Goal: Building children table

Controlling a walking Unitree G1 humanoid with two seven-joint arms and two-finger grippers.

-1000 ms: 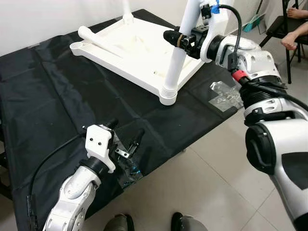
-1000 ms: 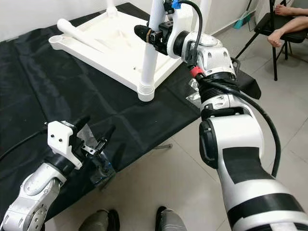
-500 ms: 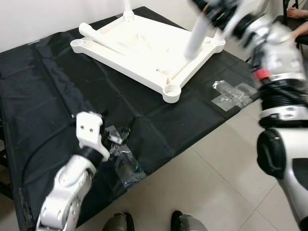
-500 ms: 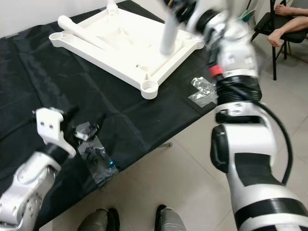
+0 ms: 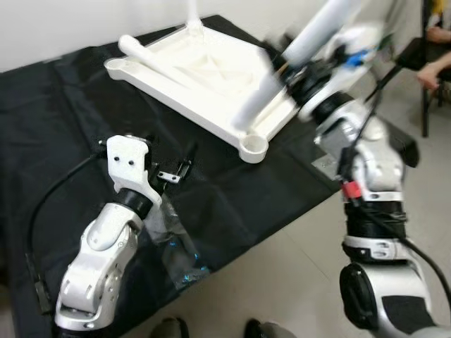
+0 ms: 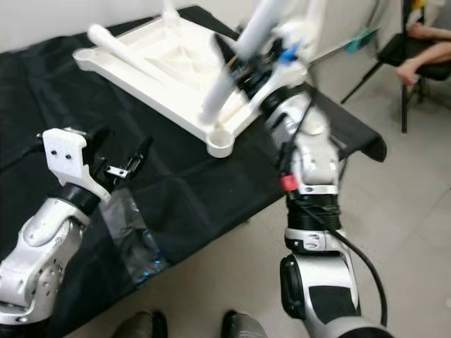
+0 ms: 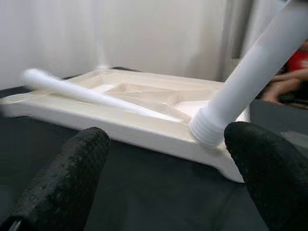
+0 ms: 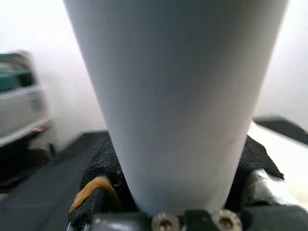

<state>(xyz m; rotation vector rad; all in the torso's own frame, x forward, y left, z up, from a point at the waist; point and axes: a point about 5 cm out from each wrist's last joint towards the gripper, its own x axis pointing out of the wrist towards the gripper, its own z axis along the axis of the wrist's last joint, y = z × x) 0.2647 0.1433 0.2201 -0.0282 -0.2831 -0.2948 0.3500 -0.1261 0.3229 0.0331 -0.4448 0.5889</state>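
Right gripper (image 5: 299, 70) is clamped on the table leg (image 5: 282, 74), which was upright in the corner socket (image 5: 254, 146) 1 s ago and is now lifted out and tilted, w/ its threaded end just behind that socket, I think; frame's blurred. So the leg isn't fixed to the tabletop (image 5: 204, 70) yet. Left gripper (image 5: 176, 165) has come up, fingers apart, holding nothing.

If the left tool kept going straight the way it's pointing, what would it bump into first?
Probably the white table top lying upside down on the black cloth. The left tool is open and aimed at its near edge, close to the threaded end of the white leg held by the right tool. Depth is hard to judge.
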